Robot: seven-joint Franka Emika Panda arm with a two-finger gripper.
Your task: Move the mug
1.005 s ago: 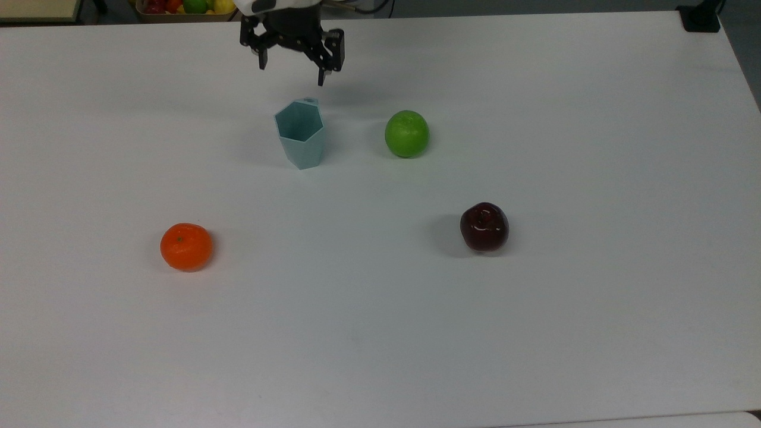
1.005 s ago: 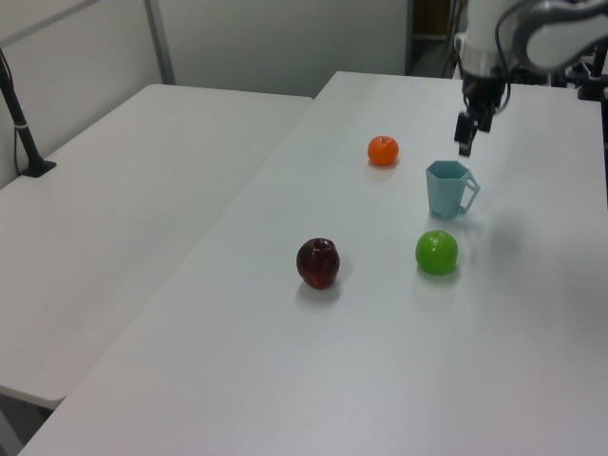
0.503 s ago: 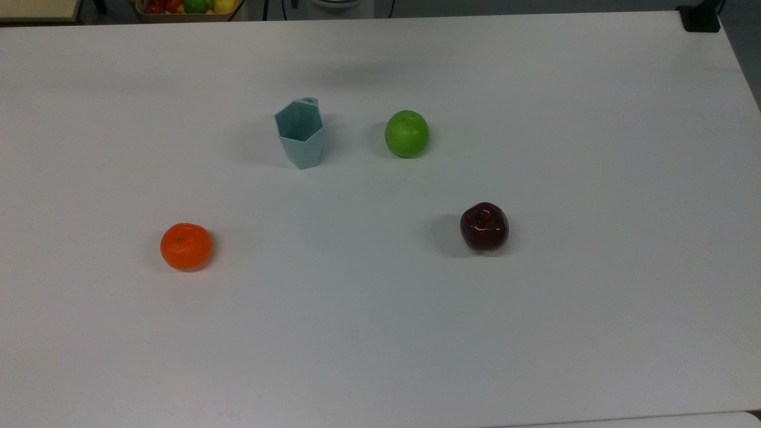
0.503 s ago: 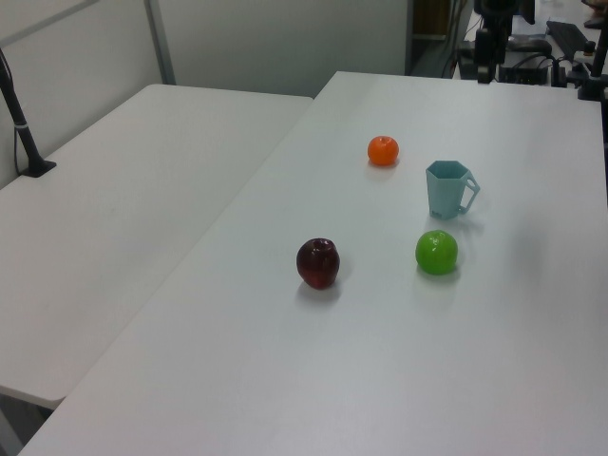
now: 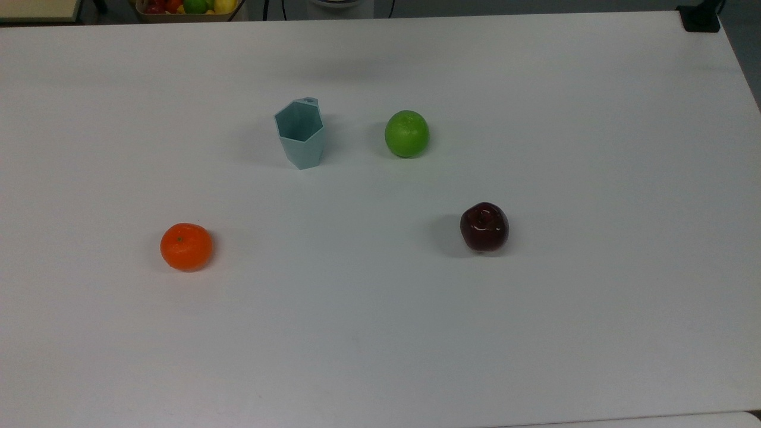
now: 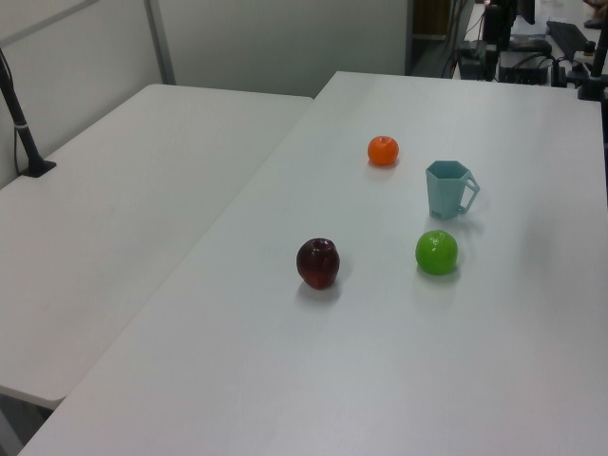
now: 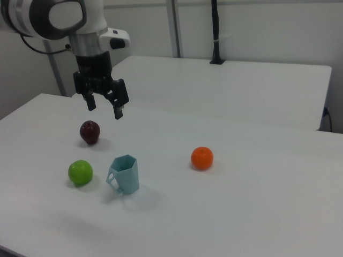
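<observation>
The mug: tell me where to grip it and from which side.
Judging by its pose, come from above and pinch the wall of the mug at its open hexagonal rim: it stands upright and alone. The gripper hangs open above the table.

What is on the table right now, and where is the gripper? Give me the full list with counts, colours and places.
mug: 1, pale blue-green, upright on the table, to the top view's left of the green apple, handle facing the far edge
green apple: 1, green, beside the mug, not touching it
dark red apple: 1, dark red, nearer the top view's bottom right
orange: 1, orange, alone at the top view's lower left
table: 1, white, bearing all four
fruit box: 1, mixed colours, beyond the far edge
gripper: 1, black, open, raised above the table, holding nothing
</observation>
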